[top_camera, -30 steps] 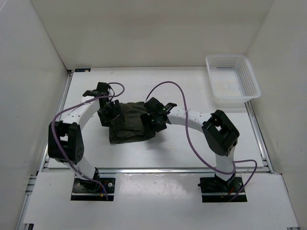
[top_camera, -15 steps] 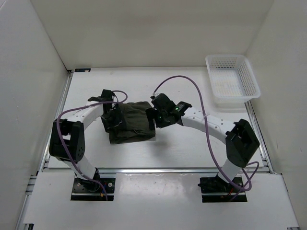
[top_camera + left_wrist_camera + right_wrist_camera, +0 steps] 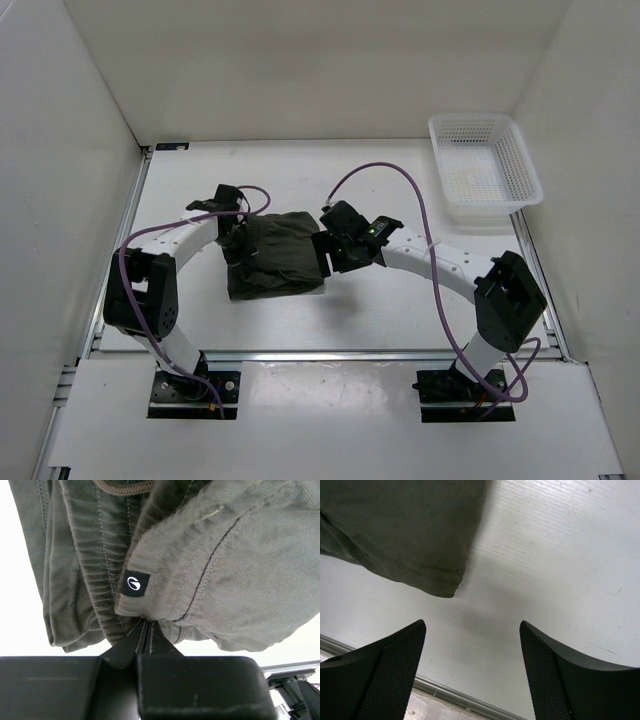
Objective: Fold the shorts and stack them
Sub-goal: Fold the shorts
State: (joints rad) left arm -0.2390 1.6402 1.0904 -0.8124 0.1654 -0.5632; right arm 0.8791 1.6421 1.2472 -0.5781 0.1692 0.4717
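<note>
- Left fingers (image 3: pixel 125 647) have just clamped tight on a bunched edge of the shorts (image 3: pixel 272 255), at the left side of the bundle.
- Right fingers (image 3: pixel 385 670) have backed off the right edge and are spread wide, holding nothing.
- Shorts lie folded mid-table, between both arms. Likely next: a drag or another fold.
- White table (image 3: pixel 400 310), white walls. Mesh basket (image 3: pixel 484 170) at far right, well apart.
</note>
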